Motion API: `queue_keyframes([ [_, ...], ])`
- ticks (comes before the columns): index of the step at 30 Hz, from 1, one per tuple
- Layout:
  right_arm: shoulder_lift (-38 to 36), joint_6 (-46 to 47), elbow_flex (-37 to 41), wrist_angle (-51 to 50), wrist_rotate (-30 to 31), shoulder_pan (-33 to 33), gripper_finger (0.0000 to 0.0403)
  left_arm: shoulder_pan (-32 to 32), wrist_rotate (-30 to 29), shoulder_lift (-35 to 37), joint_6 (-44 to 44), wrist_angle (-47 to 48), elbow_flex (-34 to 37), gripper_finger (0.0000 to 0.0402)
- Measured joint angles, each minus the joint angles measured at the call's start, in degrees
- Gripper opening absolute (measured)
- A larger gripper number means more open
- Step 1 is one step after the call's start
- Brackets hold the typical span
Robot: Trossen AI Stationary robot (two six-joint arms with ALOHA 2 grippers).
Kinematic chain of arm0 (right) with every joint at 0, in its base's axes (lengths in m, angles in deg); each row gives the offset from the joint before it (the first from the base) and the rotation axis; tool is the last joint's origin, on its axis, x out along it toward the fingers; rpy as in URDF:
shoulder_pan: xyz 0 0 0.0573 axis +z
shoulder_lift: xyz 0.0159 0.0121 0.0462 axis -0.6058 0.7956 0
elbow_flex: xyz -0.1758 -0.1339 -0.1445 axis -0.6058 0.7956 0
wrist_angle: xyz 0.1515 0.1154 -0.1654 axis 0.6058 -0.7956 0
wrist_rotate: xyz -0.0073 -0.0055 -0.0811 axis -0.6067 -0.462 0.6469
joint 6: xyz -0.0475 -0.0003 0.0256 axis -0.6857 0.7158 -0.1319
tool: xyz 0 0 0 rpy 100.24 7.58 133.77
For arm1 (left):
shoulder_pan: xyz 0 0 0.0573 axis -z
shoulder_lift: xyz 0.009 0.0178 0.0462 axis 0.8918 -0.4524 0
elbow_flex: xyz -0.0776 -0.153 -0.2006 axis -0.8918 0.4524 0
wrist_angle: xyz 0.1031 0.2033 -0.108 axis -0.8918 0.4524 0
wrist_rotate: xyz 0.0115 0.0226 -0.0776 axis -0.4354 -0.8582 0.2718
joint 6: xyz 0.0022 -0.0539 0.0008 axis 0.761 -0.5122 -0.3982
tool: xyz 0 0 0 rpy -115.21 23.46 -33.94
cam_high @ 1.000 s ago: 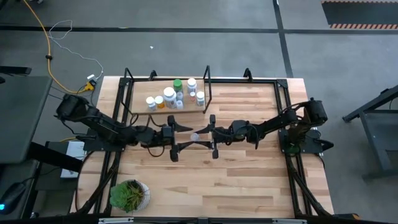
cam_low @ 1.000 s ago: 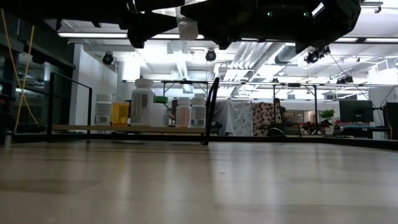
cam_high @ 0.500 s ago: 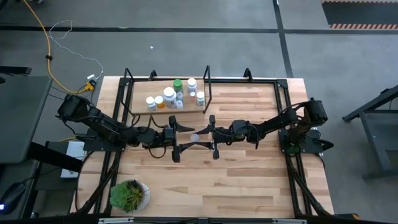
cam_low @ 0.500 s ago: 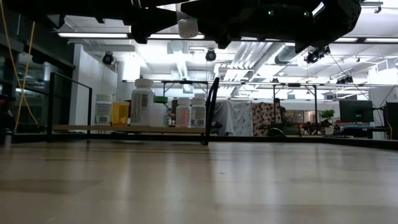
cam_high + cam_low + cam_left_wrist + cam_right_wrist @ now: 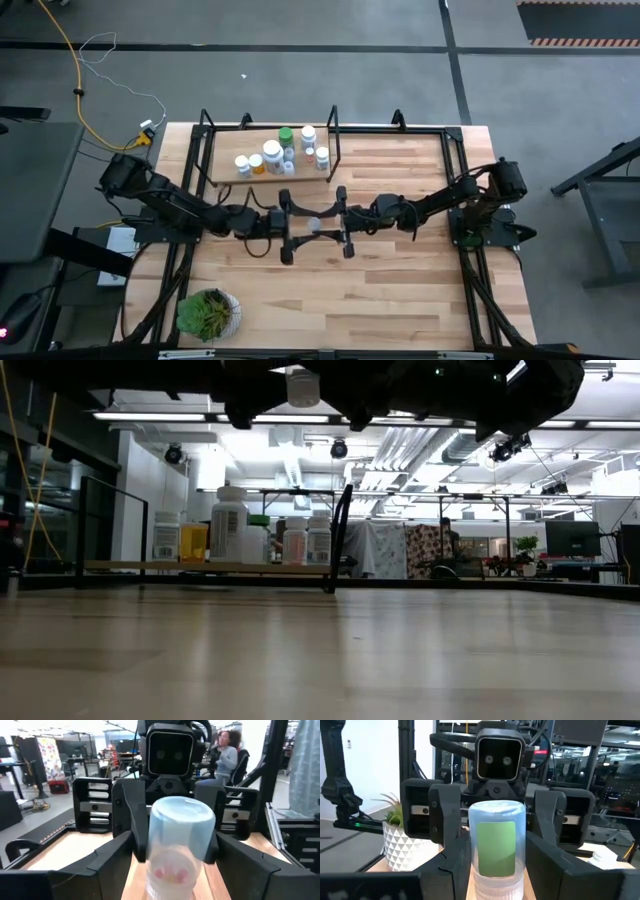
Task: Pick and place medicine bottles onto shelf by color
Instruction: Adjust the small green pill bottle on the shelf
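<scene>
Meeting above the middle of the desk (image 5: 400, 290), the left end effector (image 5: 300, 222) and right end effector (image 5: 332, 219) face each other with a small white bottle (image 5: 314, 221) between them, lifted clear of the wood. Only the right one pinches it, the left still part open. Other medicine bottles (image 5: 272, 156) stand on the shelf (image 5: 225, 176) at the desk's far edge, well apart from the arms.

We see pale bottle (image 5: 316, 219) vertical above tabletop, mid-air; other medicine bottles (image 5: 272, 156), mostly white, upright on shelf (image 5: 222, 170).
</scene>
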Motion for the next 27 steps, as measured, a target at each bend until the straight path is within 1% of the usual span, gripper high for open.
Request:
queue_keyframes([
  [3, -0.11, 0.53, 0.28, 0.02, -0.83, 0.13, 0.0149, 0.15, -1.57, -2.51, 0.45, -0.12, -2.23, 0.0258],
  [5, -0.11, 0.3, 0.28, -0.2, -1.56, 0.2, 0.0149, 0.73, -4.18, -3.22, 1.62, -0.09, -2.89, 0.0258],
  [7, -0.01, 0.19, 0.25, -0.17, -1.61, 0.12, 0.0149, 1.37, -6.74, -2.69, 2.62, 0.22, -2.83, 0.0258],
  [10, 0.02, 0.19, -0.21, -0.21, -0.95, 0.03, 0.0149, 2.19, -8.37, -0.64, 3.86, 0.71, -2.42, 0.0258],
  [15, 0.39, 0.43, 0.02, -2.7, -0.3, -0.17, 0.0149, 3.73, -8.85, 3.59, 4.39, -0.39, -2.19, 0.0257],
  [21, 0.2, 0.38, -0.05, -1.58, -0.48, -0.16, 0.0149, 4.25, -9.13, 4.02, 4.25, 1.46, -2.08, 0.0257],
  [27, 0.2, 0.26, -0.05, -0.94, -0.51, -0.17, 0.0149, 1.87, -6.98, 3.06, -1.61, 2.79, -2.05, 0.0257],
])
